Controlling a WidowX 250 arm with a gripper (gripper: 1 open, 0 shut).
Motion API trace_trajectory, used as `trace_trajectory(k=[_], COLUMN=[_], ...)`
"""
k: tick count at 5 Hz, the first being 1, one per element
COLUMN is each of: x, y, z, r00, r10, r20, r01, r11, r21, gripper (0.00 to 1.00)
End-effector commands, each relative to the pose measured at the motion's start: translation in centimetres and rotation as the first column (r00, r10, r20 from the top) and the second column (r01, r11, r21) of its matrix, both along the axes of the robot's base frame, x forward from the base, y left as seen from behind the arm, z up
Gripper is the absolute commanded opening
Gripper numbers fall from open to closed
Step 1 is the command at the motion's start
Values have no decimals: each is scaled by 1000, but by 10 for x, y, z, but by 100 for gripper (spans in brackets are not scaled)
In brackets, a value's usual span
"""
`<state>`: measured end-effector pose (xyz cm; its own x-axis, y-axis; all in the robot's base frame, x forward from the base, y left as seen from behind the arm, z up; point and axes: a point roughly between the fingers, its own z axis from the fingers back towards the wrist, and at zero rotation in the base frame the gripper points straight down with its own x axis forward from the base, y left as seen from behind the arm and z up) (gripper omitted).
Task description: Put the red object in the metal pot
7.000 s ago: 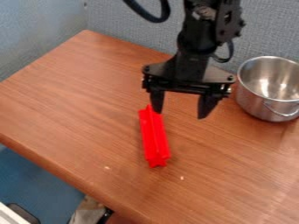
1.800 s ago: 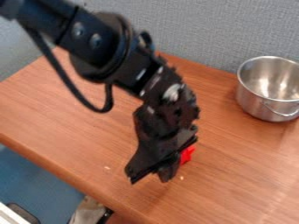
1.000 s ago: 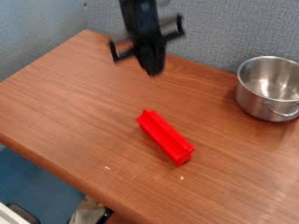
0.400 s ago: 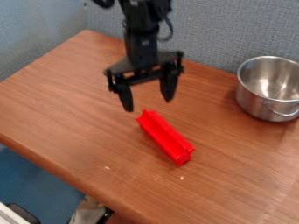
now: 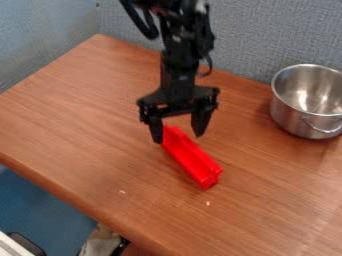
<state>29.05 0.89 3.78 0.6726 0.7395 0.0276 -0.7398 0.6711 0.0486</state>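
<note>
I work over a brown wooden table with a visible grain, its top set at an angle so that one corner points far-left and a long edge runs across the near side. Behind it stands a grey-blue wall, and below the near-left edge a patch of blue floor shows, with something pale and blurred at the bottom that I cannot make out. The red object is a bright, plastic-looking bar with long flat faces, lying flat on the wood a little right of the middle — it runs diagonally, one end towards the far-left, the other towards the near-right. At the right edge of the table sits the metal pot, round, shiny and straight-sided with a rolled rim and no lid; the part of its inside that shows is bare steel. The bar is well apart from it, on the table and not in it. My pincer hangs from the black arm pointing straight down, its two dark fingers spread wide and gripping nothing. It stands right over the far-left end of the bar, one finger on either side of that end — whether the tips touch the red plastic or the wood I cannot tell.
</note>
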Motion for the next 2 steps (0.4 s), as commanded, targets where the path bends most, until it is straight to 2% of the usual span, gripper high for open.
trace_trajectory(k=[1,2], x=[12,16], y=[-15,-31], z=[1,-6], r00=[1000,1000], r10=[6,14], r20=[24,1], r01=[-7,-14], r11=[999,997], r21=[42,74], gripper=[100,100])
